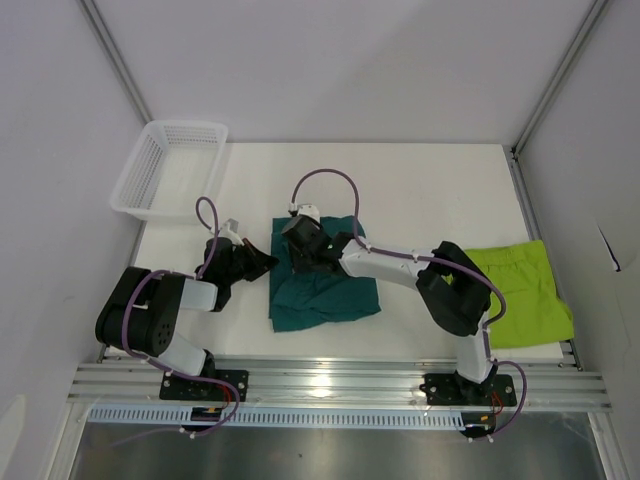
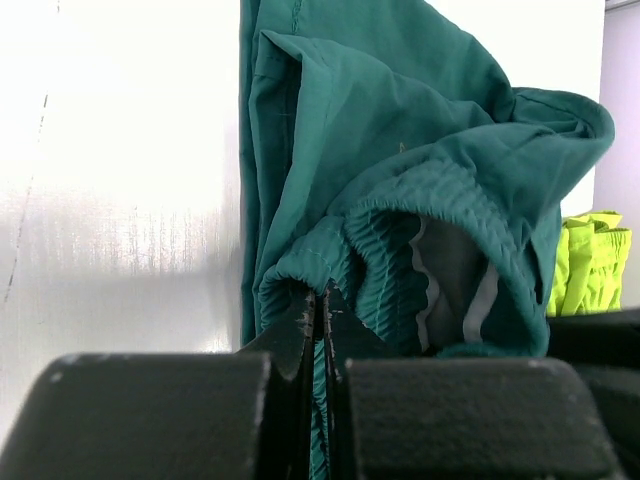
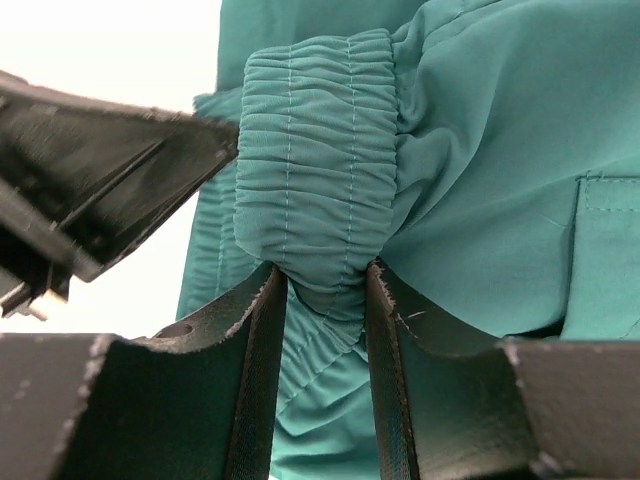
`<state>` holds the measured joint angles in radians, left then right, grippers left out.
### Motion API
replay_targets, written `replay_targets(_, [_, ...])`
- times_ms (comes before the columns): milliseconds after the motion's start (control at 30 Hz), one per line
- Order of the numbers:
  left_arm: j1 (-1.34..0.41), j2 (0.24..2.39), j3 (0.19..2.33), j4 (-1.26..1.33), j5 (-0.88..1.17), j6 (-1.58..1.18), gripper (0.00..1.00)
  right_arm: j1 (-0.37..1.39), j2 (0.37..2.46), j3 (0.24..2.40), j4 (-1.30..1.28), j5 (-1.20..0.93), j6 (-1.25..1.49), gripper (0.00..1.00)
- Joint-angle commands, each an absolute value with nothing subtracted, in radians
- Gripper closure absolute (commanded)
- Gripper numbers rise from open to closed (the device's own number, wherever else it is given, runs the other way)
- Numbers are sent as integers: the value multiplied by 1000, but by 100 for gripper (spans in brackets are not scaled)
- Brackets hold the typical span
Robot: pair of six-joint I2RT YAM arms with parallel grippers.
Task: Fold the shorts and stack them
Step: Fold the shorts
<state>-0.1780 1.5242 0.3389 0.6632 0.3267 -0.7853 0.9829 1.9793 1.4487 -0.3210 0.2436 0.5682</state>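
The right pincer (image 3: 325, 275) is partly closed on a bunched fold of the elastic waistband of the teal shorts (image 1: 325, 295). The ruched band bulges up out of its fingers, a grip that looks meant for lifting that edge and carrying it over the rest of the cloth. The left pincer (image 2: 320, 300) is shut tight, its tip at the waistband just beside the right pincer. A sliver of teal shows between its fingers, so it seems to pinch a thin layer there, likely to anchor one end while the other is drawn across (I judge the fold to be in hand, not done). The teal shorts lie crumpled on the table (image 1: 440, 190) under and ahead of both pincers. The green shorts (image 1: 525, 285) lie spread out well to the right of the right pincer, beside that arm's base, untouched and apparently waiting their turn. The basket (image 1: 160, 211) stands well apart, beyond the left pincer. No brand, label or writing can be read on either pair. Only a stitched pocket edge shows on the teal cloth.
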Motion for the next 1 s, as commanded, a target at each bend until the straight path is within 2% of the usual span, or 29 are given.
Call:
replay_targets(0, [-170, 1532, 344, 690, 311, -776, 100, 1026, 1924, 1422, -293, 219, 584, 63])
replay_targets(433, [-170, 1539, 348, 699, 318, -776, 100, 1057, 1876, 1345, -245, 167, 621, 61])
replay_targets(733, [-170, 1542, 334, 748, 350, -781, 96, 1026, 1986, 1402, -183, 109, 624, 58])
replay_targets(833, [-170, 1548, 334, 764, 356, -782, 90, 1011, 2026, 1416, -167, 81, 632, 57])
replay_targets(967, [-170, 1549, 331, 779, 374, -784, 71, 1005, 2063, 1422, -158, 66, 634, 56])
